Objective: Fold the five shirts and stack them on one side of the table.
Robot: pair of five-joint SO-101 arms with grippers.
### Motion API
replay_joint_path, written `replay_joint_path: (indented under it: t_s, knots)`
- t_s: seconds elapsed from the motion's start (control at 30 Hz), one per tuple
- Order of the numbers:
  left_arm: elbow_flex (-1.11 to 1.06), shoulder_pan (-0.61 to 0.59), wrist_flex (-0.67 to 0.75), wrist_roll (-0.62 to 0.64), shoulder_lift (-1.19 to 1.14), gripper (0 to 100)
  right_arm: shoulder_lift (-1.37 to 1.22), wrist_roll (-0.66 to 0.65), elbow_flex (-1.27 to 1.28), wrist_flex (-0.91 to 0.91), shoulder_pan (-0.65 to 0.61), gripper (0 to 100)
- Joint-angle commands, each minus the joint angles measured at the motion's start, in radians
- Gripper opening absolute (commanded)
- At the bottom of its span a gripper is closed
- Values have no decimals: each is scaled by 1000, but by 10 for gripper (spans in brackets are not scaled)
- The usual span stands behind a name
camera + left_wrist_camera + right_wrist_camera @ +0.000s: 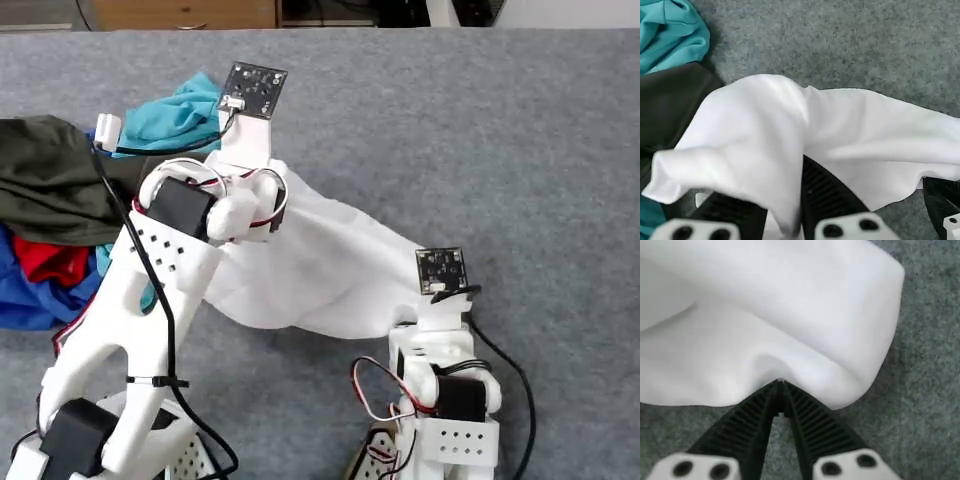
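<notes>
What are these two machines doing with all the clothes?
Two robot arms hold a white shirt between them on the grey table. The left gripper is clamped on one end, and the right gripper pinches a folded edge. Four more shirts, teal, dark, red and blue, lie crumpled in a pile beside the left arm, not yet folded.

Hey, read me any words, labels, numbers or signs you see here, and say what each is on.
None can be read.
Marks on the left arm's circuit board and the right arm's circuit board: too small to read.
The white shirt and the pile of shirts: no print visible.
</notes>
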State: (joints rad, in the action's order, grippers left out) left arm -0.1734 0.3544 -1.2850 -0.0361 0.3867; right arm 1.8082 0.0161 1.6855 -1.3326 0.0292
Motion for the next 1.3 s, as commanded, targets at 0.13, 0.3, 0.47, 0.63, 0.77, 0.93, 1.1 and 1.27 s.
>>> replay_joint_path:
  t_s: [0.13,0.3,0.47,0.63,0.77,0.93,1.1,1.27]
  knots:
    - [41,2,-5,-6,19,18,107,-6,2,11,-15,4]
    - [21,0,-5,-6,21,18,107,-6,2,11,-15,4]
    - [-15,0,-5,-8,22,18,107,-6,2,11,-15,4]
    - [-9,0,-3,-8,22,18,107,-6,2,11,-15,4]
    - [14,11,-32,-8,56,18,107,-6,2,11,-15,4]
    - [87,11,-71,-6,114,18,107,-6,2,11,-15,4]
    - [224,11,-153,-5,140,18,107,-6,2,11,-15,4]
    - [376,60,-222,0,140,18,107,-6,2,11,-15,4]
